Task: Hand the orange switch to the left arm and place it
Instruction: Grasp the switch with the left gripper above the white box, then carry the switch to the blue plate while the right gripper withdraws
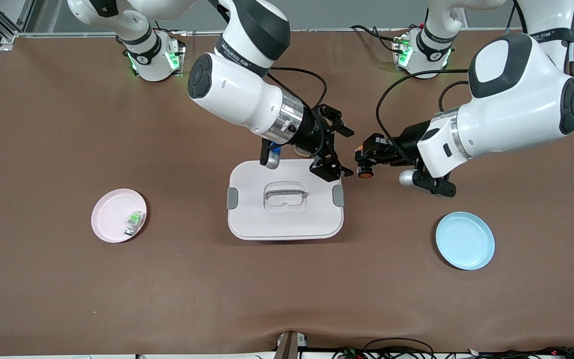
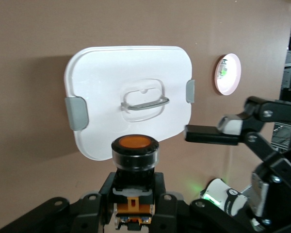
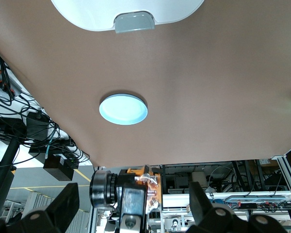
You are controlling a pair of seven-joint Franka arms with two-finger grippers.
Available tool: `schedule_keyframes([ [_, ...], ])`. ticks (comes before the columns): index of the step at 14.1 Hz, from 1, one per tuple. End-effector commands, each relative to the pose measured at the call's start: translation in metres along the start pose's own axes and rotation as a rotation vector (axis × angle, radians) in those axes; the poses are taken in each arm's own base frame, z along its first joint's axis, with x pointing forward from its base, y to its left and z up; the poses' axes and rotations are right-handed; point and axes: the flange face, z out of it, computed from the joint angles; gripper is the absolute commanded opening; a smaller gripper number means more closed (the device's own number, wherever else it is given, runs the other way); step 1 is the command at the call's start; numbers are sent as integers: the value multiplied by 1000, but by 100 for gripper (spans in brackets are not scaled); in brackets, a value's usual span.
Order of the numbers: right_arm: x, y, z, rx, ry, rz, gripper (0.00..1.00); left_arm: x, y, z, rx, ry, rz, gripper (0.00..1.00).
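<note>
The orange switch [image 1: 365,173] [image 2: 135,154] [image 3: 117,187], black with a round orange cap, hangs in the air in my left gripper [image 1: 365,160] [image 2: 135,196], which is shut on its body. It is over the brown table, just off the corner of the white box [image 1: 285,199] [image 2: 131,73] [image 3: 131,12] toward the left arm's end. My right gripper [image 1: 338,149] [image 3: 133,204] stands open over that same corner. One of its fingers [image 3: 63,204] is on each side of the switch, apart from it.
A pink plate [image 1: 106,212] [image 2: 231,77] holding a small green-and-grey component [image 1: 135,222] lies toward the right arm's end. A light blue plate [image 1: 465,240] [image 3: 123,108] lies toward the left arm's end, nearer the front camera than the grippers. Cables run along the table's edges.
</note>
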Motion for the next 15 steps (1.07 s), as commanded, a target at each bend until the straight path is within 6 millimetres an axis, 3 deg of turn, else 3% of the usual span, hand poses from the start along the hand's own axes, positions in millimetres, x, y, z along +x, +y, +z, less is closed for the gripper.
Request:
schedule_keyframes([
  [1, -4, -5, -5, 14, -1, -11, 100, -1, -7, -2, 89, 4, 28, 0],
  [2, -4, -4, -6, 6, -9, -59, 100, 0, -13, -2, 124, 7, 36, 0],
  [4, -1, -21, -26, 33, -32, -63, 100, 8, -44, -2, 189, -11, 77, 0],
  [8, -6, -20, -36, 29, -11, -106, 100, 11, -119, -13, 271, -56, 186, 0],
  [10, -5, -5, -32, -16, 147, -347, 100, 13, -152, -18, 343, -94, 283, 0],
  [12, -4, -7, -53, -52, 176, -496, 100, 15, -186, -24, 404, -124, 321, 0],
  [13, 17, -26, -67, -103, 197, -599, 100, 16, -193, -23, 434, -144, 365, 0],
  [15, 44, -37, -90, -267, 204, -956, 100, 20, -224, -27, 471, -167, 392, 0],
])
